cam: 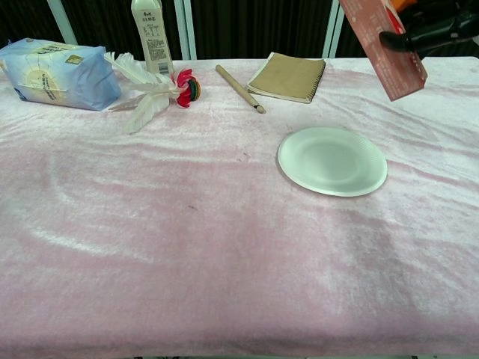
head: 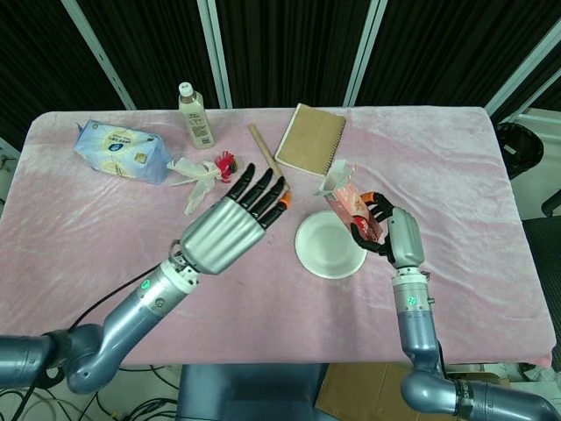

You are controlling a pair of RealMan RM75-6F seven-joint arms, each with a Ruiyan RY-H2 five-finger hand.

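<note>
Right hand [head: 386,230] fingers grasping red carton [head: 349,200], lettering unreadable, left hand [head: 230,221] fingers released

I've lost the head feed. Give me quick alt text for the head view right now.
The right hand holds a red and white carton in the air, just right of a white paper plate on the pink-covered table. The left hand hovers empty with its fingers stretched flat, left of the plate. Along the far edge lie a notebook, wooden stick, bottle, feather toy and tissue pack.
</note>
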